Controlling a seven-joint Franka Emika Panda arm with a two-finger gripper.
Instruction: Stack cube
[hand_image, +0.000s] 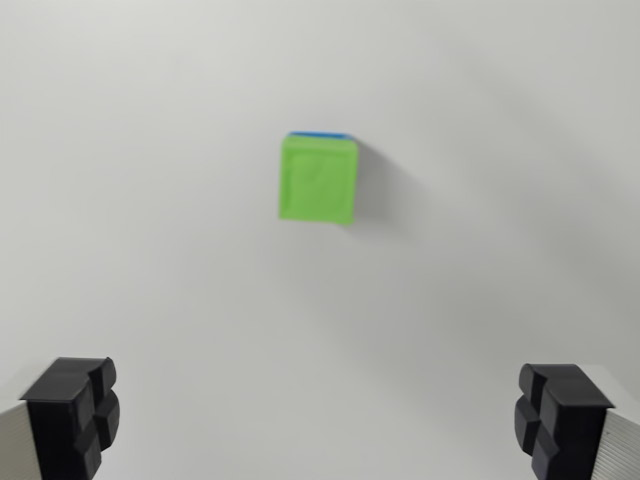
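Two cubes on the white bench (150, 200), green cube (318, 180) seemingly stacked atop a blue cube (320, 134) showing only as a thin edge, slightly blurred, hand (320, 420) below the green cube, spread wide, holding nothing

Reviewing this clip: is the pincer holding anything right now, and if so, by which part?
Nothing is held. The pincer is open, its fingers wide apart with bare surface between them. The green cube sits apart, on a blue one.

Bench (150, 200): plain white, matte. Blue cube (320, 134) rests directly on it near centre, only a thin edge visible beneath the green cube (318, 180) stacked on top.
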